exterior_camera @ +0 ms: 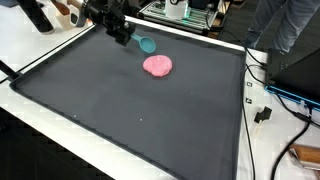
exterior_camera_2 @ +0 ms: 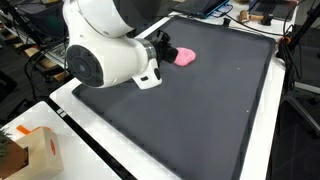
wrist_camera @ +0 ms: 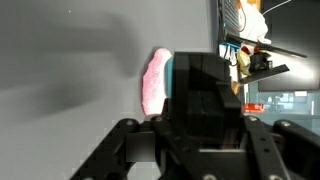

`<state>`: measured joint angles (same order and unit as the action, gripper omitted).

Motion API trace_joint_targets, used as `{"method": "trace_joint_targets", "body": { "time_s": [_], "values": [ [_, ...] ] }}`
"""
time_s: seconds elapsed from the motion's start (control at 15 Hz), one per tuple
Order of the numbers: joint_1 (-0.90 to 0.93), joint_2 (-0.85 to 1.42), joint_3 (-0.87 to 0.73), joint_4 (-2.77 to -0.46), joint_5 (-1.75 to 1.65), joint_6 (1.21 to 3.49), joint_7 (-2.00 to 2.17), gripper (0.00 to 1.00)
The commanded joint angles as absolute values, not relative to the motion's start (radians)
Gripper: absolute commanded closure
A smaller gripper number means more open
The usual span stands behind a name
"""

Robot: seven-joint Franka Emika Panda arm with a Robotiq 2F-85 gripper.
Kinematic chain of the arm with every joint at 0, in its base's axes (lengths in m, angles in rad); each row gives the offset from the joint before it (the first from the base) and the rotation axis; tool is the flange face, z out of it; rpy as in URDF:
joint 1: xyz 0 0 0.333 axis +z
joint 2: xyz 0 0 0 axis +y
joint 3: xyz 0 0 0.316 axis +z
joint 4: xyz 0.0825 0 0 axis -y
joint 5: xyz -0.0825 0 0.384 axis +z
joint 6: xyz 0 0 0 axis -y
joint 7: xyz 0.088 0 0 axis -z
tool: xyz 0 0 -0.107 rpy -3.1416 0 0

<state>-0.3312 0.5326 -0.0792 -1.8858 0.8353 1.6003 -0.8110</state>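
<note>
Honestly, from where I stand the claw (exterior_camera: 127,39) is hard to read. It hangs over the far end of the dark mat (exterior_camera: 150,120), right against a small teal piece (exterior_camera: 147,44). Its jaws are dark, but they are closed on that piece. The wrist view doesn't help, because the claw's housing fills the lower half of the picture.

The teal piece hangs near the far edge of the mat, between the claw and a pink lump (exterior_camera: 157,66) just on the near side of it. In the wrist view only a thin teal strip (wrist_camera: 168,75) shows, held clear of the pink lump (wrist_camera: 157,80).

The teal piece looks small, rounded and light, probably hard plastic, so I'd guess it is a bit slippery. A pinch across its narrow width seems safest. The pink lump looks soft and squashy. It should give under pressure, and a grip across its middle would do.

The lump is oval. Its long axis runs up and down in the wrist view and roughly across the mat in an exterior view (exterior_camera_2: 185,56). The teal piece points out from the claw toward the pink lump.

The mat lies on a white table (exterior_camera: 50,140), and a cardboard box (exterior_camera_2: 35,150) stands at the table's corner.
</note>
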Motion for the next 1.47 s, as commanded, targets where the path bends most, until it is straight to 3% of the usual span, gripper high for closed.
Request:
{"method": "trace_joint_targets", "body": {
  "time_s": [0.0, 1.4],
  "values": [
    [-0.342, 0.569, -0.083, -1.86, 0.865, 1.561, -0.832, 0.75],
    [-0.278, 0.505, -0.106, -1.855, 0.793, 1.653, -0.725, 0.75]
  ]
}}
